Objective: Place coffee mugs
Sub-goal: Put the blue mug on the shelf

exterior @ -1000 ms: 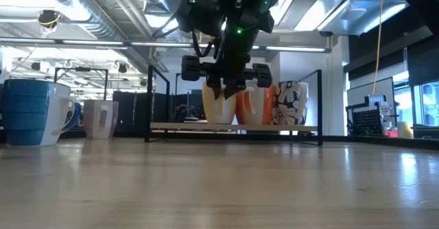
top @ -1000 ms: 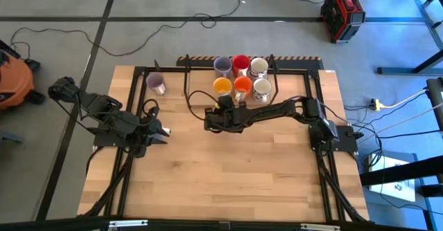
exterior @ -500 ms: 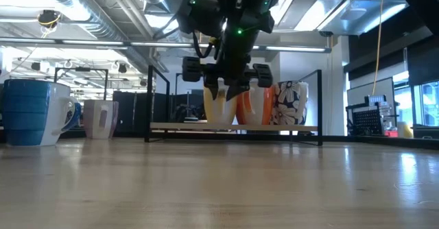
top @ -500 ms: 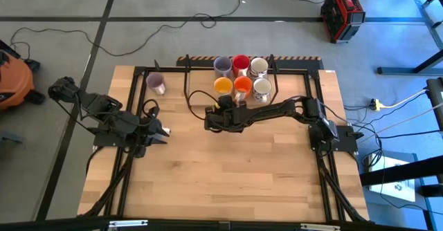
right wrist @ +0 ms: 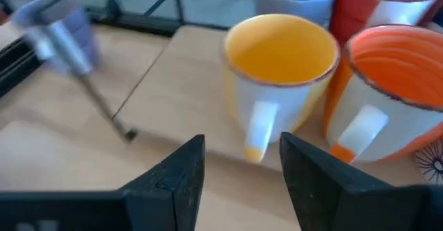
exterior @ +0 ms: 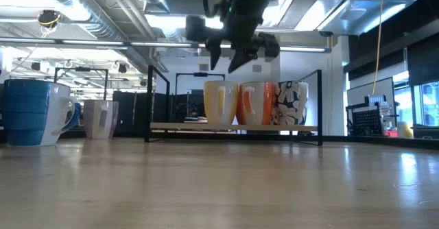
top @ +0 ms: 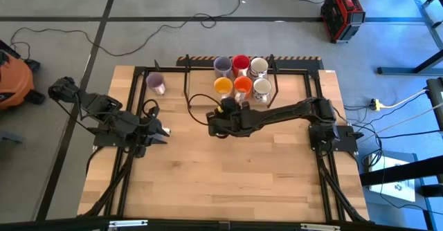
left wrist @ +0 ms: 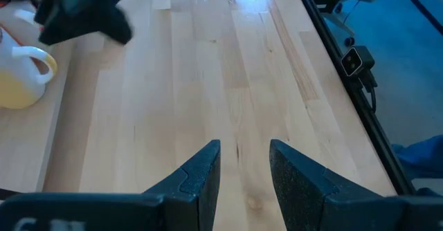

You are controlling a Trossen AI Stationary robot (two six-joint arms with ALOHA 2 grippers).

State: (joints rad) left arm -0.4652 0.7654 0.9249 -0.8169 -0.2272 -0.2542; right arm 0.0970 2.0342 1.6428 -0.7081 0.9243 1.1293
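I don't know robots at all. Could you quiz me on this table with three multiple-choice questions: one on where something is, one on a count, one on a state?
1. Where is the lone lilac mug?
A. far-left part of the table, apart from the cluster
B. inside the cluster
C. on the floor

2. How many mugs form the cluster at the table's far edge?
A. three
B. six
C. nine

3. What is the right gripper doing?
A. open, holding nothing
B. clamped on the yellow mug
C. clamped on the orange mug

Answers: 1 A, the high view shows it alone at far left. 2 B, two rows of three. 3 A, the right wrist view shows the fingers apart, clear of the mugs.
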